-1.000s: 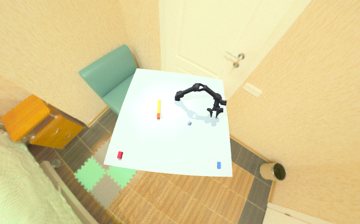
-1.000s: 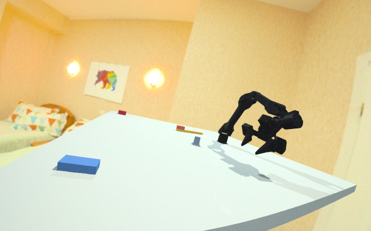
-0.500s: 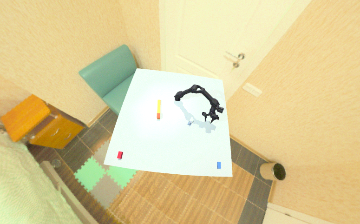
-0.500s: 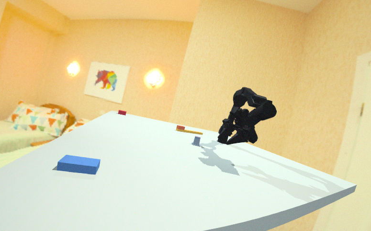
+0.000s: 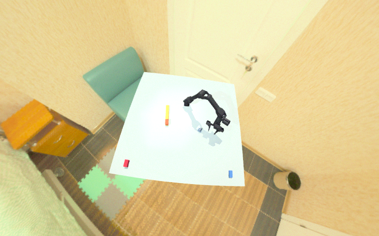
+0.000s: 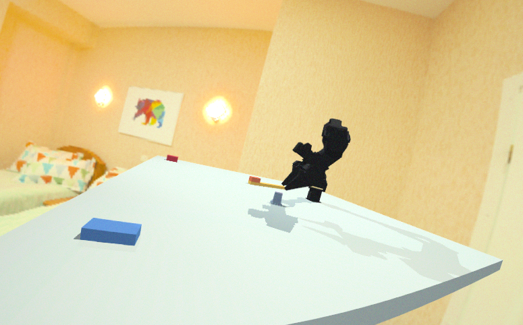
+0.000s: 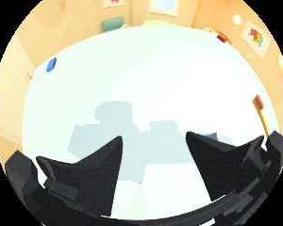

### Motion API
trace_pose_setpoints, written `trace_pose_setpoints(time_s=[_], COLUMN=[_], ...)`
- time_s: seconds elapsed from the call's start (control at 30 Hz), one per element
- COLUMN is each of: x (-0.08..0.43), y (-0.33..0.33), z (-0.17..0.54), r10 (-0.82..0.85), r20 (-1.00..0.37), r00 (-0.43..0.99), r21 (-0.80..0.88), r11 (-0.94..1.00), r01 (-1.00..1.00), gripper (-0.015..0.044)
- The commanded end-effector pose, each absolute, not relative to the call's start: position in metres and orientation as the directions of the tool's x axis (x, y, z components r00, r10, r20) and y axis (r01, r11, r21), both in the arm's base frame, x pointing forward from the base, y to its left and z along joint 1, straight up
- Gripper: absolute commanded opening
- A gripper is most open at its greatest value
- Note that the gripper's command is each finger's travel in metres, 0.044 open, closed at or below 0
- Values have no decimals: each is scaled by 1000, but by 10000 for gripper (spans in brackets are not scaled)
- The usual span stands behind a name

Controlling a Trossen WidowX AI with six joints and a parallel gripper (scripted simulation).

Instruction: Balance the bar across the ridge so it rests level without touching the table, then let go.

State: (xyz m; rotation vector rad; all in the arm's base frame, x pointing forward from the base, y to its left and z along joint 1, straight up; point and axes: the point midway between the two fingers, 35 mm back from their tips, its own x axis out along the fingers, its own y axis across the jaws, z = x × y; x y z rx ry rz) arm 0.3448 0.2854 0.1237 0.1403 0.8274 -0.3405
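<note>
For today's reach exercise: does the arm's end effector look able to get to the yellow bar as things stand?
Probably yes. The end effector is open and holds nothing, and only a small grey ridge lies between it and the bar, which lies flat near the arm's base.

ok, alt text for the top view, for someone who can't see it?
A black robot arm reaches over a white table, its open gripper empty beside a small grey ridge. A yellow bar with an orange end lies flat to the left; a red block and a blue block sit at the near corners.
</note>
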Motion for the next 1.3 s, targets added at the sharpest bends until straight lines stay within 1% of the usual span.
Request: trace_pose_setpoints(time_s=[0.0, 0.63, 1.03, 1.27], x=[353, 384, 385, 382], y=[266, 158, 96, 58], z=[127, 129, 131, 132], r10=[-260, -343, -343, -347], r20=[-755, -826, -873, -892], r00=[602, 448, 347, 290], r21=[13, 97, 106, 126], r11=[912, 695, 561, 425], r01=[410, 712, 821, 896], gripper=[315, 315, 315, 315])
